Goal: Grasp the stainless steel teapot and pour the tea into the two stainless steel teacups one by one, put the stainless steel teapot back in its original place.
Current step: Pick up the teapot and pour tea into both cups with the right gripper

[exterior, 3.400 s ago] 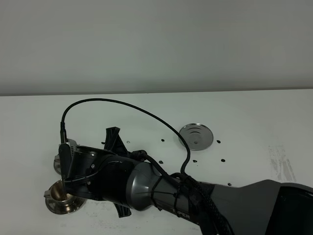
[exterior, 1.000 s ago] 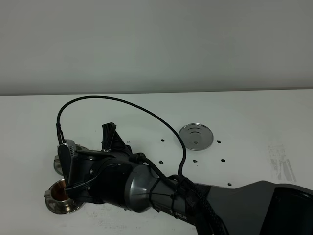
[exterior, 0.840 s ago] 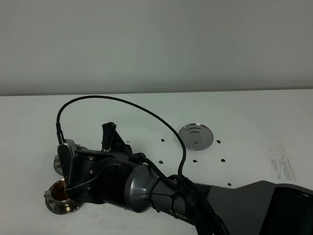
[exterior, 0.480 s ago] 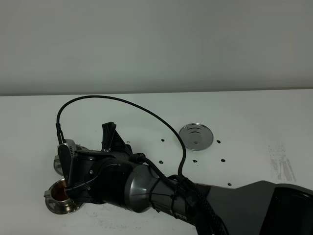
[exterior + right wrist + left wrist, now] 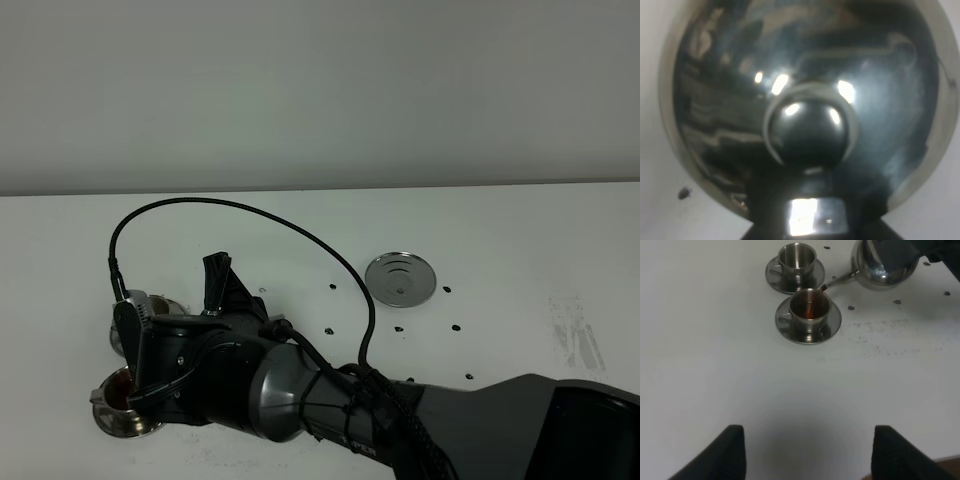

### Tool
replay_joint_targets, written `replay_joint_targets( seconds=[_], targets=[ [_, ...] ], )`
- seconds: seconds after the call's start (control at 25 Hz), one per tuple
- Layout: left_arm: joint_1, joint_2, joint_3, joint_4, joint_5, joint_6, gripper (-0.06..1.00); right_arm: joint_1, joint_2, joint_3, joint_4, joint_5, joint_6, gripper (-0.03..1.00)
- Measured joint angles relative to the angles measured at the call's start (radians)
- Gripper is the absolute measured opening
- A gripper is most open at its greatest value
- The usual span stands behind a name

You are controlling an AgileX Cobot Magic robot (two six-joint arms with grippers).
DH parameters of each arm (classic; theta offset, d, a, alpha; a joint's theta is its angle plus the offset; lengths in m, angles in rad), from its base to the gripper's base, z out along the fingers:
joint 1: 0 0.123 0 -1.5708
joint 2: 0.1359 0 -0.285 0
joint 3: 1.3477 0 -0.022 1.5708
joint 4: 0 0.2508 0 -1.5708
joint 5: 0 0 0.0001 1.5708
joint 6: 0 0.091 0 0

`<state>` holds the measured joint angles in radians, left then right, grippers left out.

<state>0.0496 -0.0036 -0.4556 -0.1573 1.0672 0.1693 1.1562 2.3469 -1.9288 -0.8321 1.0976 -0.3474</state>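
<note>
the right arm (image 5: 300,390) is a thick, rounded tube in glossy dark grey, widening into a black housing at its left end. a small silver-grey camera block (image 5: 130,322) sits on that end. a thin black cable (image 5: 250,208) arcs from it back to the arm and joins a bundle in black braided sleeving (image 5: 405,425). a flat black fin (image 5: 222,285) juts from the housing. the left tool (image 5: 809,452) shows two matte black, round-cornered fingers (image 5: 733,450).

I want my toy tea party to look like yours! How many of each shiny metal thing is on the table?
stainless steel teapot: 1
steel teacups: 2
steel saucers: 2
round steel disc: 1
Total: 6
</note>
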Motion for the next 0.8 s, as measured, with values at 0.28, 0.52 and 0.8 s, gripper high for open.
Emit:
replay_joint_targets(
  seconds=[0.28, 0.52, 0.8],
  targets=[
    [0.000, 0.000, 0.000, 0.000, 0.000, 0.000, 0.54, 0.000, 0.006, 0.000, 0.000, 0.000, 0.000, 0.18],
    [0.000, 0.000, 0.000, 0.000, 0.000, 0.000, 0.54, 0.000, 0.006, 0.000, 0.000, 0.000, 0.000, 0.18],
    [0.000, 0.000, 0.000, 0.000, 0.000, 0.000, 0.54, 0.000, 0.006, 0.000, 0.000, 0.000, 0.000, 0.18]
  ],
)
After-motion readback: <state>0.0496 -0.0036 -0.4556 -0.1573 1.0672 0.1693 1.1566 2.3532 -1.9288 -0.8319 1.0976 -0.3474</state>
